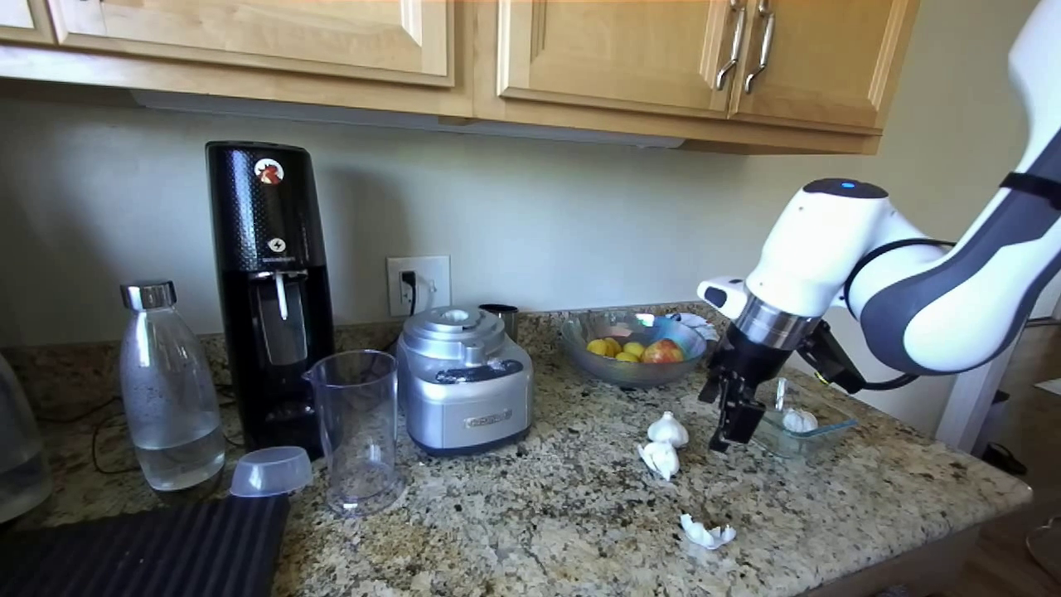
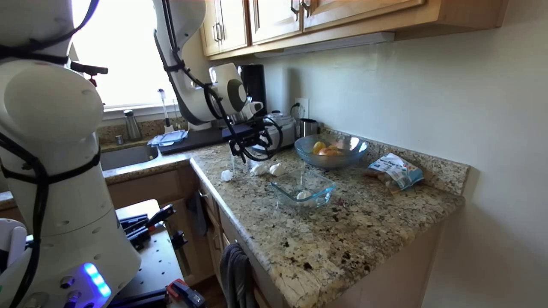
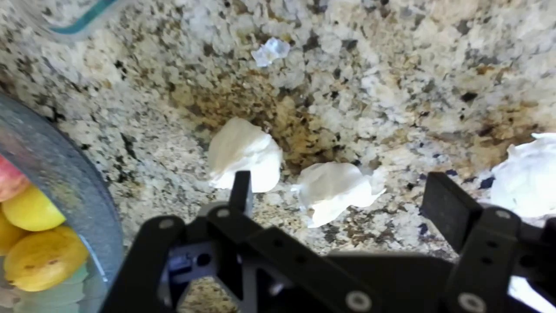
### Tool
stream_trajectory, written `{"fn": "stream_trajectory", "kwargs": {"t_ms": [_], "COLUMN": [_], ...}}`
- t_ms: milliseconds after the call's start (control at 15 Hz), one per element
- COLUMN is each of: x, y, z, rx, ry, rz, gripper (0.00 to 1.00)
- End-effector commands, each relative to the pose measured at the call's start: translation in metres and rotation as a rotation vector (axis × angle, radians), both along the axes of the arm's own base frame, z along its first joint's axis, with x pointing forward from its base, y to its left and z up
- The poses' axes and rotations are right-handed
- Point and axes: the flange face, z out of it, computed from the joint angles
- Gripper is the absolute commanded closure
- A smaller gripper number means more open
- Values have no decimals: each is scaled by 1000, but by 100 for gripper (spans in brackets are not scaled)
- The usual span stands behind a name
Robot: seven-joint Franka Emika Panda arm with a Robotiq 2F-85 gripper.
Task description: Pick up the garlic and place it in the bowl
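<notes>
The garlic [image 3: 332, 191] lies on the tabletop [image 3: 412, 87], close beside a second bulb [image 3: 245, 154] and apart from the clear glass bowl [image 2: 317, 193]. I judge it light, firm inside, its papery skin prone to slip or flake; best gripped gently across the widest part. The pincer [image 3: 345, 195] hangs above, spread wide and holding nothing, on an outstretched arm [image 1: 945, 332] bent downward at the wrist [image 1: 772, 322].
</notes>
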Motion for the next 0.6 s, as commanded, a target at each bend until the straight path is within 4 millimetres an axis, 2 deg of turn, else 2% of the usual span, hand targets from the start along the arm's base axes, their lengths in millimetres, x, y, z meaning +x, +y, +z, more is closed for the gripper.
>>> {"fn": "stream_trajectory", "kwargs": {"t_ms": [0, 267, 533], "x": [22, 43, 53], "y": [4, 12, 30], "z": [-22, -30, -36], "rx": [-36, -49, -43], "ry": [46, 58, 77], "rz": [120, 224, 361], "gripper": [0, 0, 0]}}
